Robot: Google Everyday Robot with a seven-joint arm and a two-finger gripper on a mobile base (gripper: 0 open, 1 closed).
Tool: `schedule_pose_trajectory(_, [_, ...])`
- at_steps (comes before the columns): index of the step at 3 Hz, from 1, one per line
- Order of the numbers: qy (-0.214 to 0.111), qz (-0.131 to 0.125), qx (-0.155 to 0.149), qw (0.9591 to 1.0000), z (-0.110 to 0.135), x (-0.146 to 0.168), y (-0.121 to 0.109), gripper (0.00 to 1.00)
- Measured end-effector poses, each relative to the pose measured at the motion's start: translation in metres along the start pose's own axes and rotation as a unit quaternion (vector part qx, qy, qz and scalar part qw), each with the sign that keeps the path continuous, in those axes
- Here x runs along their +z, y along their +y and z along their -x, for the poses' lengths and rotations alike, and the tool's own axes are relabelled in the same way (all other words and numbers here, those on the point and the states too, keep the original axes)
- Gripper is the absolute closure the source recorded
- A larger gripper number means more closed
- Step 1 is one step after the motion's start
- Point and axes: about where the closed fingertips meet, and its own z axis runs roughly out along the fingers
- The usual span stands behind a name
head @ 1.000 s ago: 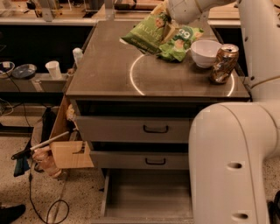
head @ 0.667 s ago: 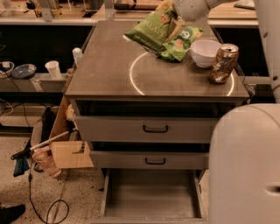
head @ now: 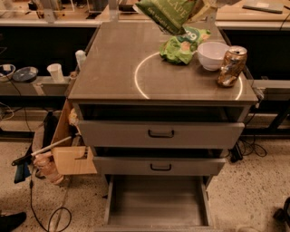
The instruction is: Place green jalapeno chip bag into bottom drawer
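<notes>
The green jalapeno chip bag (head: 168, 13) is seen raised clear of the bench (head: 108, 68), hanging at the top edge of the camera view above the bench's far side. It is gripped at its right end by the hand (head: 201, 10), which is mostly cut off by the upper border. Only a pale part of the hand is shown against the bag, and the clenched grasp is judged from the bag being carried in the air with nothing under it.

The pick-up can therefore be counted as done. The carry and the release are left. The bottom drawer (head: 154, 201) is found pulled out at the foot of the cabinet, well below and in front of the bag, and nothing is seen lying in it. The two wider drawers above it, the top drawer (head: 161, 133) and the middle drawer (head: 158, 166), are partly drawn out as well. It is judged that their fronts will have to be passed on the way down.

Little of the arm's pose can be read: the arm is brought in from the upper right and only a pale sliver of it is shown at the top border, so the wrist angle cannot be told. The bag is held tilted, its lower corner pointing down over a brighter green bag (head: 183, 44) that lies on the bench. Beside that bag a white bowl (head: 213, 54) is set, and a can (head: 231, 66) is stood near the right edge.
</notes>
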Motion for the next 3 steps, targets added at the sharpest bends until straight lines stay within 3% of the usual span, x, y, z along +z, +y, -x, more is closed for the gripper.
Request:
schedule_pose_trajectory(1, [0.020, -0.053, 0.019, 0.9982, 0.023, -0.027, 0.009, 1.00])
schedule_pose_trajectory(2, [0.030, -0.044, 0.041, 0.9978, 0.013, -0.018, 0.038, 1.00])
schedule_pose_trajectory(3, [0.030, -0.044, 0.040, 0.9978, 0.013, -0.018, 0.038, 1.00])
